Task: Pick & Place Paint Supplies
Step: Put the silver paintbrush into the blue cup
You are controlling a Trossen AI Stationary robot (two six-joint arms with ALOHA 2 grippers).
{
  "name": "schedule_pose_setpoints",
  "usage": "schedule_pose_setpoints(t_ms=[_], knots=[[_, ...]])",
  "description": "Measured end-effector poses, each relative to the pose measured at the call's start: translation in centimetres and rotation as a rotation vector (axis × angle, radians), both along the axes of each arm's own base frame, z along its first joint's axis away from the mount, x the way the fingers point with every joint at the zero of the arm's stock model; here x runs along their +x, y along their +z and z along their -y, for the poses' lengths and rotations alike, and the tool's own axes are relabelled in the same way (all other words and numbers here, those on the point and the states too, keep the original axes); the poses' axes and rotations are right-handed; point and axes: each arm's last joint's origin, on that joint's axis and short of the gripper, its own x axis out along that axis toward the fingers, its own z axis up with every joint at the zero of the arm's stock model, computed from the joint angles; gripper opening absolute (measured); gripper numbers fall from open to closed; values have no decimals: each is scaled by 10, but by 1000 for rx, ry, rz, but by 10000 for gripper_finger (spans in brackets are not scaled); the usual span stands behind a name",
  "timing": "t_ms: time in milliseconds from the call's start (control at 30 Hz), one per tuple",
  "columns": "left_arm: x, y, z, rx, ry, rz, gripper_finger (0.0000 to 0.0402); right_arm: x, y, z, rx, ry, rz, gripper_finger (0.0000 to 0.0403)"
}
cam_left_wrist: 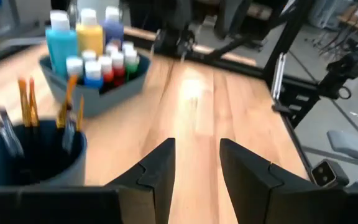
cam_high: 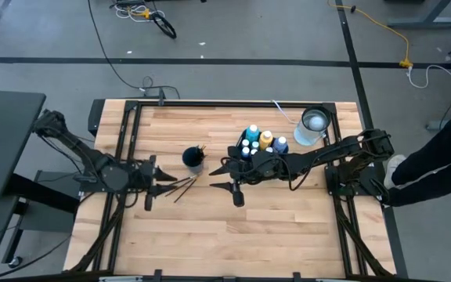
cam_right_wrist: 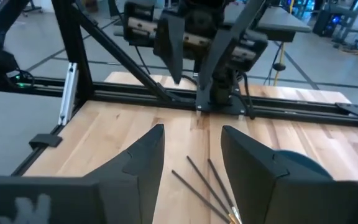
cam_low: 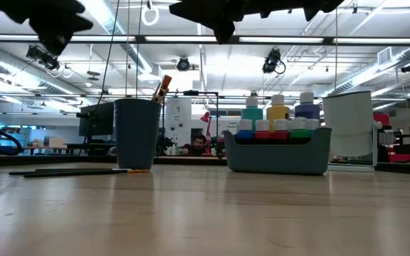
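Note:
Several white-capped paint bottles [cam_high: 258, 142] stand in a grey-blue bin [cam_low: 276, 158] at the table's middle right. A dark cup [cam_high: 193, 157] to its left holds some paintbrushes [cam_left_wrist: 28, 102], bristles up. Three loose brushes [cam_high: 182, 186] lie flat on the wood in front of the cup. My left gripper [cam_high: 163, 182] hovers open above the table just left of those brushes, and in its wrist view the gripper [cam_left_wrist: 194, 168] has nothing between its fingers. My right gripper [cam_high: 224, 177] hangs open in the air right of the loose brushes [cam_right_wrist: 207, 183], in front of the bin.
A clear cup of water [cam_high: 313, 125] stands at the far right beside the bin. Black frame rails [cam_high: 131, 133] run along the table's left, far and right sides. A person's leg [cam_high: 437, 160] shows beyond the right edge. Bare wood spans the near half.

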Motion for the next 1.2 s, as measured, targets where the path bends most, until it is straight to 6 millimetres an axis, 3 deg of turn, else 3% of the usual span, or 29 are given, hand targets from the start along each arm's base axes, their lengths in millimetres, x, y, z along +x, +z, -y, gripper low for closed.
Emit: schedule_pose_setpoints(t_ms=[433, 733, 1200], knots=[[5, -28, 32, -105, 27, -131, 135, 0, 0, -1, 0, 47, 0, 161], [-4, -47, 26, -134, 157, -265, 135, 0, 0, -1, -2, 47, 0, 161], [12, -90, 36, 37, 366, -310, 135, 0, 0, -1, -11, 48, 1, 161]])
